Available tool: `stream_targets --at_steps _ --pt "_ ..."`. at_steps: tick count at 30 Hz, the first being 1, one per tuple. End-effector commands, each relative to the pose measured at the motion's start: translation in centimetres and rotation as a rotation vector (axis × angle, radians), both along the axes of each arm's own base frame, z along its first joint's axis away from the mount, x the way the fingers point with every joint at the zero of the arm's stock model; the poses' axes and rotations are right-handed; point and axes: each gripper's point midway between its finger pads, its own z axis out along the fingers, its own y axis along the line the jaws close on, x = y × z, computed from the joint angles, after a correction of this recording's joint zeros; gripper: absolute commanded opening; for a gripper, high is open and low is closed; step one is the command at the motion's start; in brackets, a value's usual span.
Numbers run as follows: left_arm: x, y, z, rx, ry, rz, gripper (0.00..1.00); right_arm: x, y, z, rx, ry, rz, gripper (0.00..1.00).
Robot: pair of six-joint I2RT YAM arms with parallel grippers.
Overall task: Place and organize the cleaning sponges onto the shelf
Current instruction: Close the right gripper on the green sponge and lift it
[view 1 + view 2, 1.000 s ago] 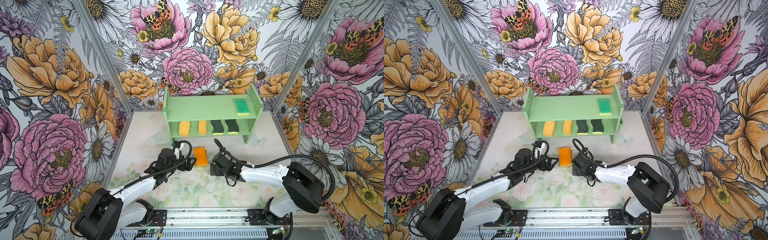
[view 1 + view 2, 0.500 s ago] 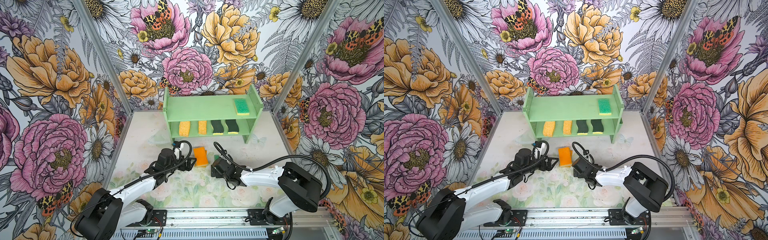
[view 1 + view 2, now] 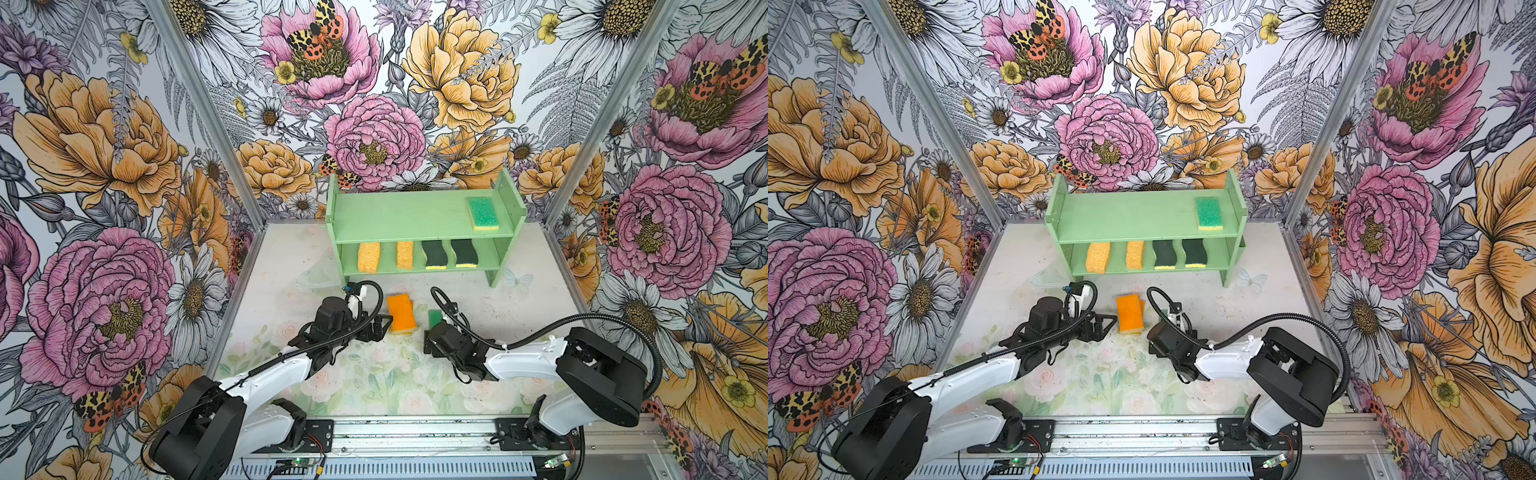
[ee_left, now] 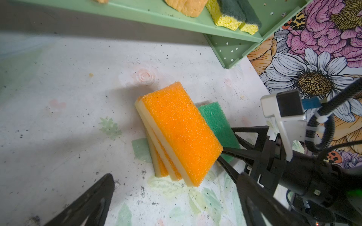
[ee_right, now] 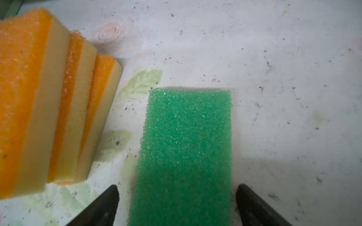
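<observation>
The right gripper (image 5: 176,188) straddles the green sponge (image 5: 186,140), its fingers apart on either side. The leaning orange sponge stack (image 5: 49,97) crowds in just beside it. The left gripper (image 3: 382,327) gapes wide at the stack's far side.

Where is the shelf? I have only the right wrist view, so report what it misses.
Observer: The shelf stands beyond the orange stack, at the back of the table.
Operator: Report its top tier.
Observer: One green-topped sponge lies at its right end.
Operator: Now the lower tier.
Observer: Left to right, two yellow sponges, then two dark-green sponges.
</observation>
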Motion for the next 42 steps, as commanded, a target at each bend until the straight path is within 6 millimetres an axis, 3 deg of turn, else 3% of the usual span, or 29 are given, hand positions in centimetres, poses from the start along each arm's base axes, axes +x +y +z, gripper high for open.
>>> stream_targets --at_steps 1,15,28,37,42 --pt "0.3 -0.3 0.4 -0.024 -0.009 -0.013 0.99 -3.2 -1.9 -3.7 -0.077 0.146 0.014 0.94" --pt "0.4 -0.5 0.3 -0.026 -0.012 -0.015 0.99 -3.3 -2.3 -4.3 -0.146 0.144 0.024 0.89" --pt "0.3 -0.3 0.1 -0.022 -0.014 -0.01 0.99 -3.3 -2.5 -3.6 -0.157 0.124 0.013 0.69" --pt "0.2 -0.3 0.4 -0.029 -0.018 -0.01 0.99 -2.8 -2.0 -0.5 -0.115 0.079 0.028 0.57" --pt "0.1 0.0 1.0 -0.034 -0.031 0.001 0.99 -2.4 -1.7 2.8 -0.098 0.035 0.056 0.52"
